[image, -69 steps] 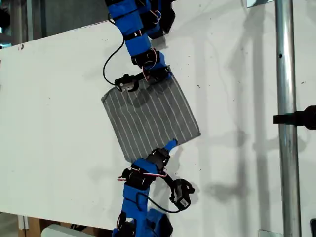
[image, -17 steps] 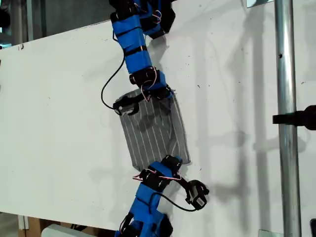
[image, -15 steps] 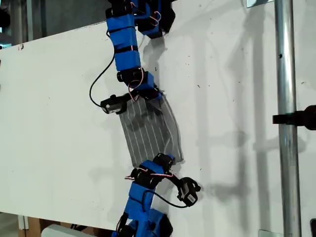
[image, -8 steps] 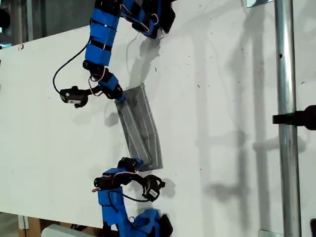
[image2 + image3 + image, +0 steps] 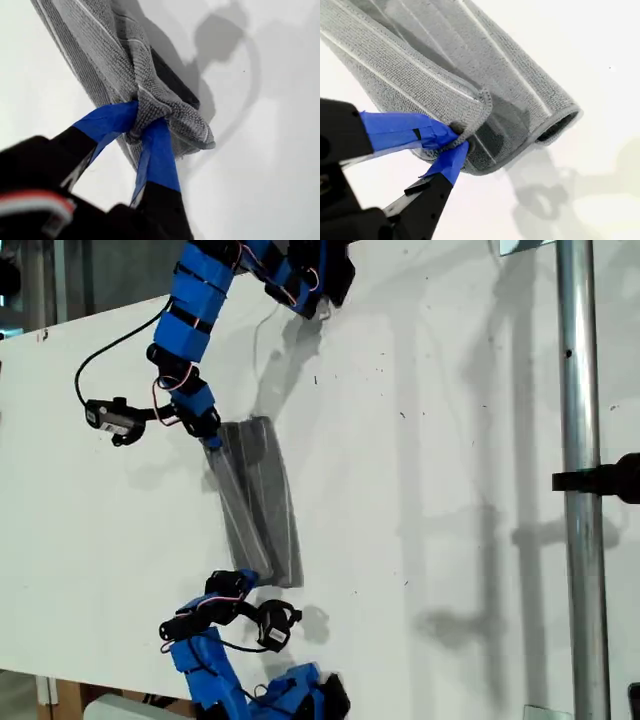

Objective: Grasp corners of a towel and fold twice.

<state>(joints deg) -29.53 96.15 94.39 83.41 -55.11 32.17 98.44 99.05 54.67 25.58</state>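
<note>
Towel [image 5: 255, 502]: exterior view, folded over into a narrow grey strip on the white counter [image 5: 450, 440], stretched between two arms.
Change, exterior view: half a second back the strip lay further toward the view's right; both arms have swung toward the view's left.
First wrist view: my first end effector [image 5: 145, 127] is clamped on a bunched corner [image 5: 192, 131], cloth puckered there.
Second wrist view: my second end effector [image 5: 457, 139] pinches a corner [image 5: 481, 102] by a thin hem only; fold open like a tube.
Risk: I judge that hem could slip, and the top layer would spring back unfolded.
</note>
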